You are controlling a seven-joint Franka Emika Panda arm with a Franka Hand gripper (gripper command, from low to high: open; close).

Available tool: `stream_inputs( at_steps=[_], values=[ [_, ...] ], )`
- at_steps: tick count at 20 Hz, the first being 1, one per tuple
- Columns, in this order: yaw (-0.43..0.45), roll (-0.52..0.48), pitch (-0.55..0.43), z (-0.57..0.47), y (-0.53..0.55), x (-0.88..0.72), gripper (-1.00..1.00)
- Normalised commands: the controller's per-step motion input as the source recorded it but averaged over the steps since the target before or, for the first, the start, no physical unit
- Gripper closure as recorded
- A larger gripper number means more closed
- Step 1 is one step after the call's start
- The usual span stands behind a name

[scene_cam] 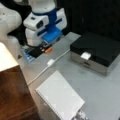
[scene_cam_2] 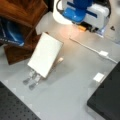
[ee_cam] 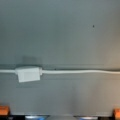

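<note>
My gripper (scene_cam: pixel 46 49) hangs high over the grey table at the arm's base, at a front view's top left. Its orange fingertips (ee_cam: pixel 3 110) show at the two bottom corners of the wrist view, wide apart, so it is open with nothing between them. Nearest to it is a white cable (ee_cam: pixel 80 72) that runs straight across the wrist view, carrying a small white inline block (ee_cam: pixel 28 74). In both front views the block (scene_cam: pixel 50 62) (scene_cam_2: pixel 103 53) lies on the table a short way off from the gripper (scene_cam_2: pixel 83 28).
A white spiral notebook (scene_cam: pixel 60 97) (scene_cam_2: pixel 45 54) leans near a brown wooden box (scene_cam: pixel 12 95) (scene_cam_2: pixel 22 12). A black-topped metal case (scene_cam: pixel 97 50) (scene_cam_2: pixel 107 100) carries a small white square (scene_cam: pixel 85 55) (scene_cam_2: pixel 99 77). Metal clips (scene_cam_2: pixel 31 80) lie at the notebook's foot.
</note>
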Motion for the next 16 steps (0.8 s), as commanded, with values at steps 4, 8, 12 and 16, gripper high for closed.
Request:
stream_inputs(
  at_steps=[4, 8, 12, 16],
  values=[
    [0.047, 0.031, 0.075, -0.02, 0.06, 0.08, -1.0],
    [0.01, 0.046, 0.079, -0.05, 0.18, 0.16, -1.0],
    [-0.027, 0.069, 0.071, -0.01, 0.21, 0.21, -1.0],
    [-0.038, 0.072, 0.075, 0.05, 0.2, 0.25, -1.0]
  ],
)
